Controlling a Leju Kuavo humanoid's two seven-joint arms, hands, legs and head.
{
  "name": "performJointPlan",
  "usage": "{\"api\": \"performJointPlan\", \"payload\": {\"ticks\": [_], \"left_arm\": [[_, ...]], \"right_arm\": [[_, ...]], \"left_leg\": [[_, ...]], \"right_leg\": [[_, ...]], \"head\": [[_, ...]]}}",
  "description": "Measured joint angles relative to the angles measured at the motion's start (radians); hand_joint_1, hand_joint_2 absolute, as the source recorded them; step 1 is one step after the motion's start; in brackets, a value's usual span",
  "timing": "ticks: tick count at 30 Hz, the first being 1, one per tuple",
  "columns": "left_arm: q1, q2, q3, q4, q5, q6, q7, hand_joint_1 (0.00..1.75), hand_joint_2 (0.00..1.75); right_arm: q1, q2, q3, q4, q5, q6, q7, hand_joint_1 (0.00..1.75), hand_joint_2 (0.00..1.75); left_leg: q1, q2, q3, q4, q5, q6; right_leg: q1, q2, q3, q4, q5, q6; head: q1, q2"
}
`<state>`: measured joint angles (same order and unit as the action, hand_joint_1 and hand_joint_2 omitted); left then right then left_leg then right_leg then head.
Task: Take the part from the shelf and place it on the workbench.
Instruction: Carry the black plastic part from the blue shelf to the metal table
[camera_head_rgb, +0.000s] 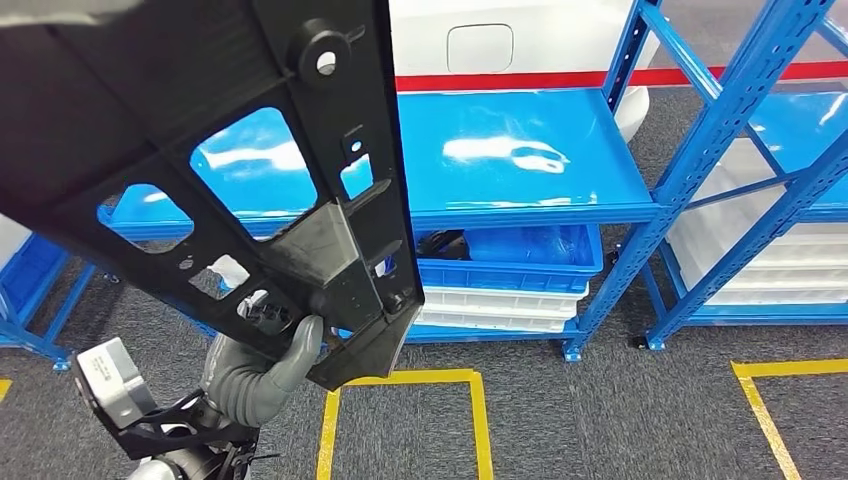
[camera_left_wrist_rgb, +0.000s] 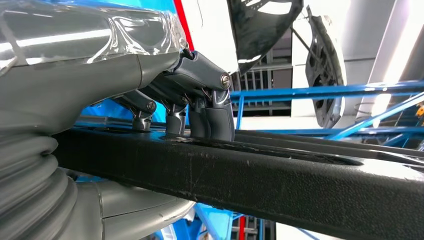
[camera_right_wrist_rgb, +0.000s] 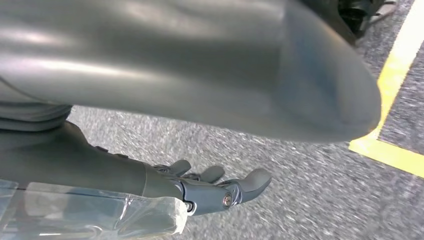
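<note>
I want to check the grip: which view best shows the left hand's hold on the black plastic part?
Left wrist view: the left hand fingers curl over the black plastic part. Head view shows its thumb under the edge.

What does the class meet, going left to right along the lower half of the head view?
Left hand gripping the black part → stacked blue and white trays under the shelf → blue shelf upright → yellow floor tape.

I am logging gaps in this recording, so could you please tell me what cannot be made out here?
- Black part: head view, top and left cut off by the picture's edge.
- Left hand: head view, fingers hidden behind the part.
- Lower shelf bins: contents too dark to identify.
- Right hand: right wrist view, thumb blurred, close to the camera.
</note>
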<state>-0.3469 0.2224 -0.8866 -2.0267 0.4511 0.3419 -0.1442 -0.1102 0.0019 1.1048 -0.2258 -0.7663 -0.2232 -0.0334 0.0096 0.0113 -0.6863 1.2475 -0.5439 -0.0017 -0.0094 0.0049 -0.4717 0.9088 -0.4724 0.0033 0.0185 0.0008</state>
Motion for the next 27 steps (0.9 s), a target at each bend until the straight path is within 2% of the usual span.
{"api": "performJointPlan", "payload": {"ticks": [1, 2, 4, 5, 6, 8, 10, 11, 13, 14, 15, 16, 17, 19, 20, 21, 24, 25, 26, 27], "left_arm": [[0.0, 0.0, 0.0, 0.0, -0.001, 0.0, 0.0, 1.75, 1.75], [0.0, 0.0, 0.0, 0.0, -0.001, 0.0, 0.0, 1.75, 1.75], [0.0, 0.0, 0.0, 0.0, -0.001, 0.0, 0.0, 1.75, 1.75], [-0.001, 0.0, 0.0, 0.0, -0.001, 0.0, 0.0, 1.75, 1.75], [-0.001, 0.0, 0.0, 0.0, -0.001, 0.0, 0.0, 1.75, 1.75], [-0.002, -0.001, 0.0, 0.0, 0.0, 0.0, 0.0, 1.75, 1.75], [-0.002, -0.002, 0.0, 0.0, 0.0, 0.0, 0.0, 1.75, 1.75], [-0.002, -0.003, 0.0, 0.0, 0.0, 0.0, 0.0, 1.75, 1.75], [-0.001, -0.004, -0.001, 0.0, 0.0, 0.0, 0.0, 1.75, 1.75], [0.0, -0.004, -0.001, 0.001, 0.001, 0.0, 0.0, 1.75, 1.75], [0.0, -0.004, -0.002, 0.002, 0.002, 0.0, 0.0, 1.75, 1.75], [0.0, -0.004, -0.002, 0.002, 0.002, 0.0, 0.0, 1.75, 1.75], [0.001, -0.005, -0.003, 0.003, 0.004, 0.0, 0.0, 1.75, 1.75], [0.0, -0.005, -0.003, 0.004, 0.005, -0.001, 0.0, 1.75, 1.75], [0.0, -0.005, -0.003, 0.004, 0.006, -0.001, 0.0, 1.75, 1.75], [0.0, -0.005, -0.003, 0.004, 0.006, -0.002, 0.0, 1.75, 1.75], [0.0, -0.005, -0.004, 0.004, 0.006, -0.004, 0.0, 1.75, 1.75], [0.0, -0.005, -0.004, 0.004, 0.006, -0.004, 0.0, 1.75, 1.75], [-0.001, -0.005, -0.004, 0.004, 0.006, -0.004, 0.0, 1.75, 1.75], [-0.001, -0.005, -0.004, 0.004, 0.006, -0.004, 0.0, 1.75, 1.75]], "right_arm": [[0.001, 0.0, 0.0, 0.0, 0.0, 0.0, 0.0, 0.0, 0.0], [0.002, 0.0, 0.0, 0.0, 0.0, 0.0, 0.0, 0.0, 0.0], [0.001, 0.002, 0.0, 0.0, 0.0, 0.0, 0.0, 0.0, 0.0], [0.0, 0.003, 0.0, 0.0, 0.0, 0.0, 0.0, 0.0, 0.0], [-0.001, 0.004, 0.0, 0.0, 0.001, 0.0, 0.0, 0.0, 0.0], [-0.001, 0.005, 0.0, 0.0, 0.001, 0.0, 0.001, 0.0, 0.0], [-0.001, 0.006, 0.0, 0.0, 0.001, -0.001, 0.001, 0.0, 0.0], [-0.001, 0.006, 0.0, 0.0, 0.001, -0.001, 0.001, 0.0, 0.0], [-0.001, 0.006, 0.0, 0.0, 0.001, -0.001, 0.001, 0.0, 0.0], [0.0, 0.006, 0.0, 0.0, 0.001, -0.001, 0.001, 0.0, 0.0], [0.002, 0.006, 0.0, 0.0, 0.001, -0.001, 0.002, 0.0, 0.0], [0.002, 0.006, 0.0, 0.0, 0.0, -0.001, 0.002, 0.0, 0.0], [0.003, 0.005, 0.0, 0.0, 0.0, -0.001, 0.002, 0.0, 0.0], [0.001, 0.005, 0.0, 0.0, 0.0, -0.002, 0.002, 0.0, 0.0], [0.0, 0.005, 0.0, 0.0, 0.0, -0.002, 0.002, 0.0, 0.0], [0.0, 0.005, 0.0, 0.0, 0.0, -0.003, 0.003, 0.0, 0.0], [0.002, 0.005, 0.0, 0.0, 0.0, -0.004, 0.008, 0.0, 0.0], [0.002, 0.004, 0.0, 0.0, 0.0, -0.004, 0.01, 0.0, 0.0], [0.002, 0.004, 0.0, 0.0, 0.0, -0.004, 0.01, 0.0, 0.0], [0.001, 0.004, 0.0, 0.0, 0.0, -0.004, 0.01, 0.0, 0.0]], "left_leg": [[0.0, 0.0, 0.017, -0.015, 0.017, 0.001], [0.0, -0.001, 0.053, -0.071, 0.047, 0.005], [-0.005, -0.005, 0.142, -0.224, 0.102, 0.019], [-0.008, -0.008, 0.171, -0.281, 0.116, 0.026], [-0.011, -0.009, 0.185, -0.311, 0.119, 0.032], [-0.011, -0.009, 0.185, -0.328, 0.117, 0.039], [-0.005, -0.007, 0.182, -0.336, 0.119, 0.047], [-0.002, -0.006, 0.181, -0.339, 0.122, 0.051], [-0.003, -0.003, 0.178, -0.338, 0.124, 0.055], [-0.004, -0.003, 0.176, -0.336, 0.124, 0.056], [-0.004, -0.002, 0.175, -0.334, 0.124, 0.056], [-0.004, -0.002, 0.174, -0.332, 0.124, 0.056], [-0.004, -0.002, 0.174, -0.329, 0.124, 0.055], [-0.007, -0.003, 0.172, -0.322, 0.121, 0.051], [-0.009, -0.003, 0.168, -0.318, 0.121, 0.048], [-0.011, -0.003, 0.162, -0.314, 0.121, 0.045], [-0.011, -0.003, 0.149, -0.305, 0.121, 0.031], [-0.01, -0.003, 0.141, -0.289, 0.108, 0.026], [-0.008, -0.003, 0.126, -0.252, 0.082, 0.02], [-0.006, -0.003, 0.101, -0.192, 0.046, 0.015]], "right_leg": [[0.0, 0.001, -0.003, 0.0, 0.003, 0.001], [0.001, 0.002, -0.005, 0.001, 0.004, 0.002], [0.004, 0.004, -0.006, 0.001, 0.006, 0.005], [0.005, 0.005, -0.008, 0.002, 0.008, 0.009], [0.006, 0.006, -0.011, 0.002, 0.01, 0.013], [0.007, 0.006, -0.018, 0.003, 0.013, 0.022], [0.008, 0.005, -0.034, 0.031, -0.009, 0.032], [0.008, 0.004, -0.054, 0.074, -0.036, 0.036], [0.005, 0.004, -0.12, 0.218, -0.105, 0.041], [0.004, 0.004, -0.152, 0.285, -0.127, 0.043], [0.003, 0.004, -0.17, 0.322, -0.131, 0.045], [0.002, 0.004, -0.168, 0.316, -0.114, 0.046], [0.001, 0.003, -0.145, 0.266, -0.079, 0.046], [-0.002, 0.002, -0.077, 0.119, -0.009, 0.045], [-0.002, 0.002, -0.055, 0.066, 0.01, 0.043], [-0.001, 0.002, -0.046, 0.039, 0.016, 0.041], [-0.001, 0.005, -0.056, 0.036, 0.019, 0.027], [-0.002, 0.005, -0.059, 0.035, 0.023, 0.021], [-0.004, 0.005, -0.061, 0.034, 0.027, 0.015], [-0.004, 0.005, -0.064, 0.034, 0.029, 0.01]], "head": [[0.0, 0.0], [0.0, 0.0], [0.0, 0.0], [0.0, 0.0], [-0.001, 0.0], [-0.001, 0.0], [0.0, 0.0], [0.001, 0.0], [0.002, 0.0], [0.002, 0.0], [0.002, 0.0], [0.002, 0.0], [0.002, 0.0], [0.002, 0.0], [0.001, 0.0], [0.001, 0.0], [0.0, 0.0], [-0.001, 0.0], [-0.001, 0.0], [-0.002, 0.0]]}}
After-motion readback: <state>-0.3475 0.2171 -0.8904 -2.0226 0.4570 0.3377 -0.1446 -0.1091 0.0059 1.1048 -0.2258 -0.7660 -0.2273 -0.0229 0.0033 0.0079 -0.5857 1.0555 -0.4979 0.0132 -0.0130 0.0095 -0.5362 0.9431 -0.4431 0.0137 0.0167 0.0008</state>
